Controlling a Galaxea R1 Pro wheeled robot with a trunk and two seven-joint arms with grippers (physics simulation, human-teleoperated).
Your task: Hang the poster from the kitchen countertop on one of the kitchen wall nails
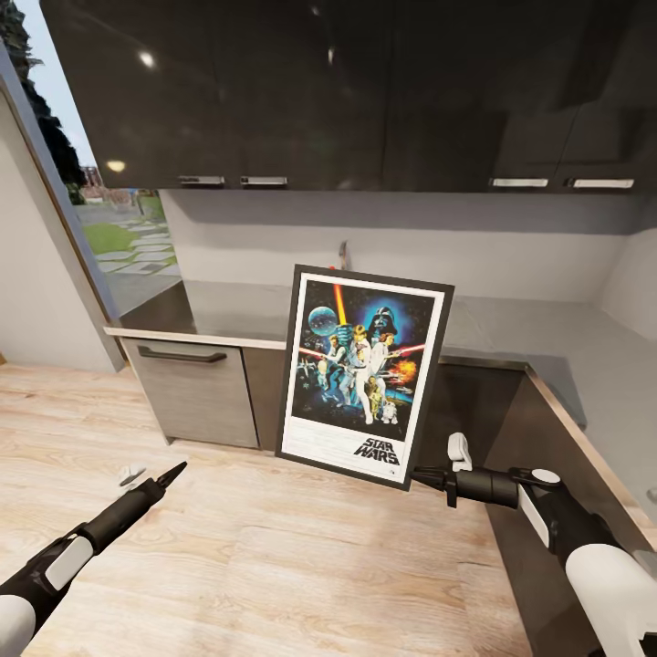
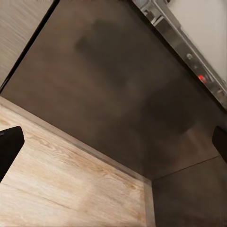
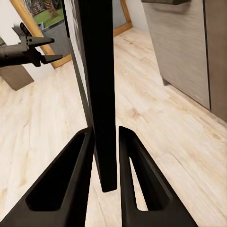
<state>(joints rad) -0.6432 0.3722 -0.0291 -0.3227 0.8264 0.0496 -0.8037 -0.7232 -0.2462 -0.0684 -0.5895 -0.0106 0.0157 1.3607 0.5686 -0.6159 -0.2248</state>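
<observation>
While head view shows poster artwork, right end effector clamps its edge.

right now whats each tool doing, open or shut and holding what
Left tool: open, holding nothing, over the floor.
Right tool: shut on the poster, gripping its frame edge, held upright off the countertop.

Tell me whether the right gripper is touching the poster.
Touching. In the right wrist view the right gripper has both fingers around the poster edge, only a thin gap on the right side. The head view agrees: it holds the frame's lower corner.
</observation>
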